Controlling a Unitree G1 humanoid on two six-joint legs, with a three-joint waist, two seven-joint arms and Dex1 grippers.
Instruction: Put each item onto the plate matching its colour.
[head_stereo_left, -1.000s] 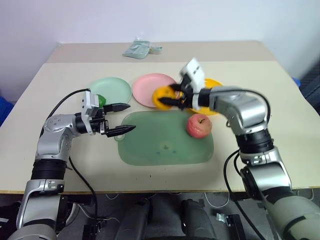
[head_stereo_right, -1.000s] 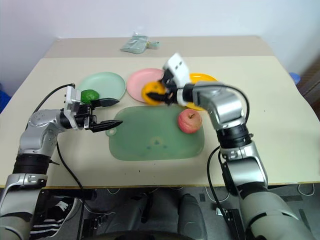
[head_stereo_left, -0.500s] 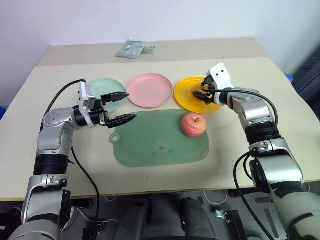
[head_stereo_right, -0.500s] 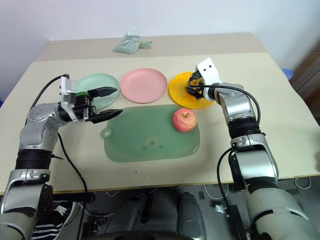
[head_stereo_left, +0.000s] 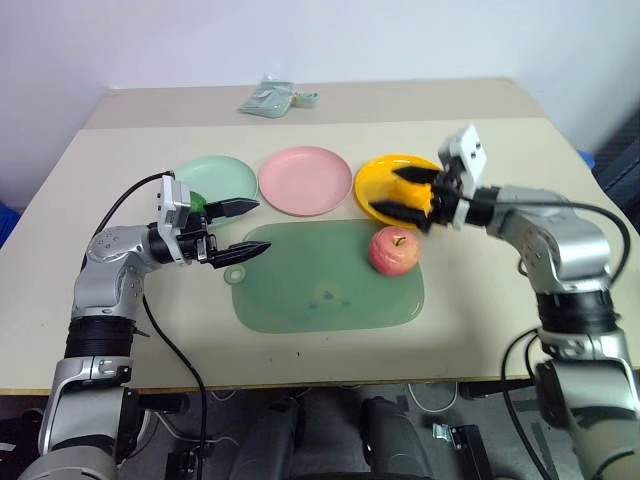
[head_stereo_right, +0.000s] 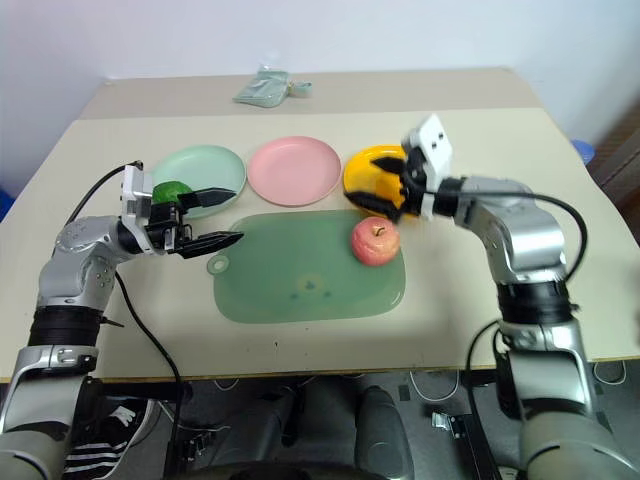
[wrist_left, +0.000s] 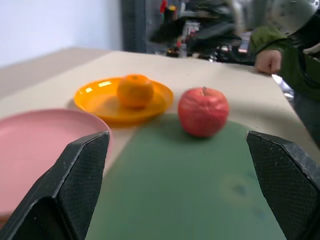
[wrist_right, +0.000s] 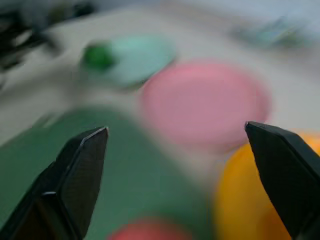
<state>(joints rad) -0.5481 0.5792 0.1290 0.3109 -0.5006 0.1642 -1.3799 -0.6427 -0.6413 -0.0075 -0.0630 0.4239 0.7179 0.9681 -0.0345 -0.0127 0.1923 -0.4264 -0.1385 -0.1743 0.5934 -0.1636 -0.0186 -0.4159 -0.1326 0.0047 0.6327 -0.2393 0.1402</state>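
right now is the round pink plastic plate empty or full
Empty: the round pink plastic plate shows only its bare surface. The red-pink apple sits on the translucent green mat instead.

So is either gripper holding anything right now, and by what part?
Nothing is held. The left gripper and right gripper are both open; the orange sits on the yellow plate.

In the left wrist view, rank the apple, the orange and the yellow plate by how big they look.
1. yellow plate, widest by far
2. apple
3. orange
The apple lies nearer this camera than the orange, so part of its lead may be nearness.
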